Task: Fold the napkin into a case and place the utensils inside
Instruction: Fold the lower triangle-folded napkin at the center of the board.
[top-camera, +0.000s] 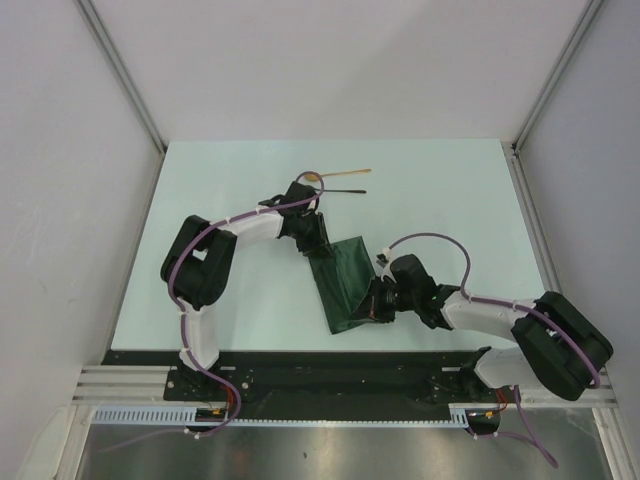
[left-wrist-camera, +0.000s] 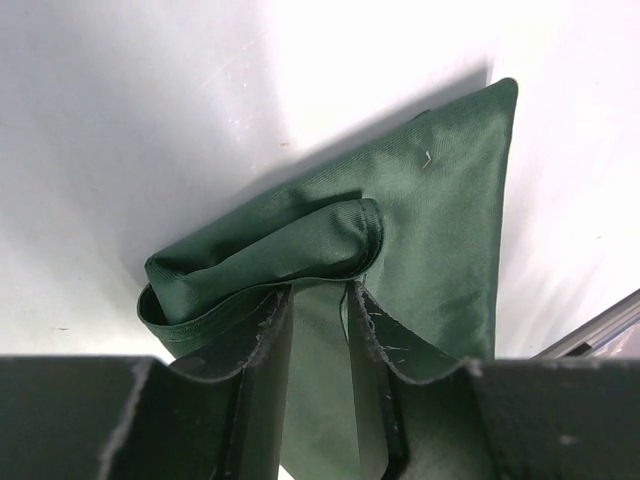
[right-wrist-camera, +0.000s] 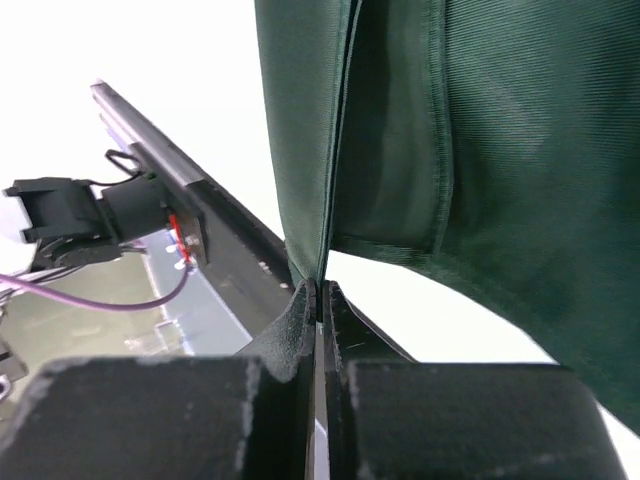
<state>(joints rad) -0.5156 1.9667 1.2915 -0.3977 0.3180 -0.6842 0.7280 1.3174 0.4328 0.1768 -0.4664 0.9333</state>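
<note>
The dark green napkin (top-camera: 345, 285) lies partly folded at mid-table, a long strip running from far left to near right. My left gripper (top-camera: 318, 243) is at its far left end. In the left wrist view a bunched, rolled fold of the napkin (left-wrist-camera: 300, 240) sits at the fingertips, and cloth fills the gap in my left gripper (left-wrist-camera: 318, 300). My right gripper (top-camera: 372, 305) is at the napkin's near right edge. It is shut (right-wrist-camera: 320, 290) on a thin hanging edge of the napkin (right-wrist-camera: 480, 140). The utensils lie beyond: a gold spoon (top-camera: 345, 173) and a black spoon (top-camera: 342, 190).
The two spoons lie close behind the left wrist near the table's far middle. A black rail (top-camera: 330, 358) runs along the near edge, and it shows in the right wrist view (right-wrist-camera: 215, 215). White walls enclose the table on three sides.
</note>
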